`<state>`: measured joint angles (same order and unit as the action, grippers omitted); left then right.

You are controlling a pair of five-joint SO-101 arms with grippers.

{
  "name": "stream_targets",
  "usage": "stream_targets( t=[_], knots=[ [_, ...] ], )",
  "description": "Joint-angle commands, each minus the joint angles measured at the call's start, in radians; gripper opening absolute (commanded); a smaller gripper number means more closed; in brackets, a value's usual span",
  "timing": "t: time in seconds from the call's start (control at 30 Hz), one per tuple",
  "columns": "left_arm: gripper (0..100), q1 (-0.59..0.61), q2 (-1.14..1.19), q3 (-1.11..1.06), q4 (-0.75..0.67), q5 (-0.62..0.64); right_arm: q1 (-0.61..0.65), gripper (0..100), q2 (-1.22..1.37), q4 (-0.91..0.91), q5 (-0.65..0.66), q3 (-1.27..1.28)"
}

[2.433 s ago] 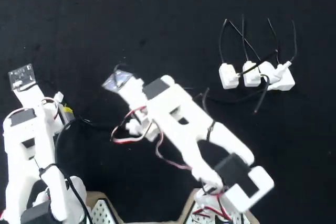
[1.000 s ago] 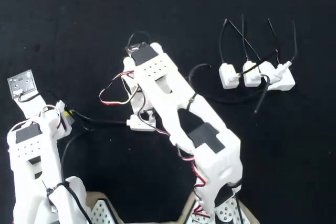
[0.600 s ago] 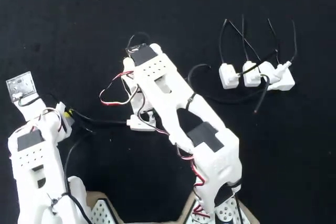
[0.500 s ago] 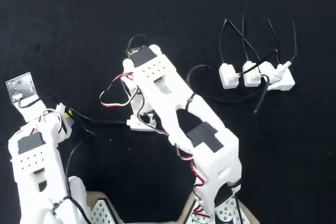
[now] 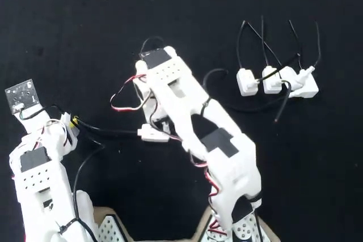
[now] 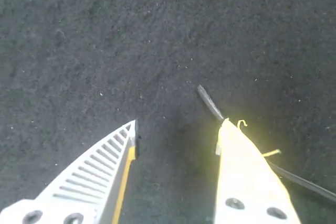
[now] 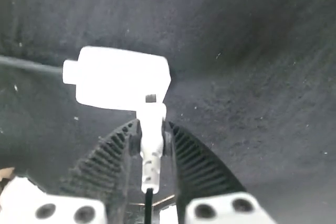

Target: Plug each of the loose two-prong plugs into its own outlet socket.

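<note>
Black table (image 5: 68,26): mid-frame in the high view, the right gripper (image 7: 152,127) is clamped on a white plug (image 7: 150,153) touching a socket (image 7: 118,82). Lower left, the left gripper (image 6: 179,124) gapes wide beside a cable (image 6: 209,103).

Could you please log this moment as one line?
right hand shut on plug | plug tip at socket | left hand open over table
</note>
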<state>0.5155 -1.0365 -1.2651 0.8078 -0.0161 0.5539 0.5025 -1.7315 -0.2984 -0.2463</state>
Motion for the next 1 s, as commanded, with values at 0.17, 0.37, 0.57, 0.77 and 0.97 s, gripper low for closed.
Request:
stream_targets(
  t=[0.17,0.37,0.57,0.77,0.97],
  knots=[
    [25,-0.002,-0.018,0.004,-0.009,0.009,-0.035,1.1,0.096,-0.032,-0.012,-0.087],
    [25,-0.002,-0.018,0.005,-0.011,0.009,-0.043,1.1,0.097,-0.029,-0.124,-0.101],
    [25,-0.002,-0.018,0.005,-0.011,0.009,-0.049,1.1,0.094,-0.031,-0.152,-0.131],
    [25,-0.002,-0.018,0.004,-0.011,0.009,-0.048,1.1,0.094,-0.031,-0.187,-0.124],
    [25,-0.002,-0.018,0.004,-0.011,0.009,-0.052,1.1,0.094,-0.029,-0.233,-0.128]
  ],
)
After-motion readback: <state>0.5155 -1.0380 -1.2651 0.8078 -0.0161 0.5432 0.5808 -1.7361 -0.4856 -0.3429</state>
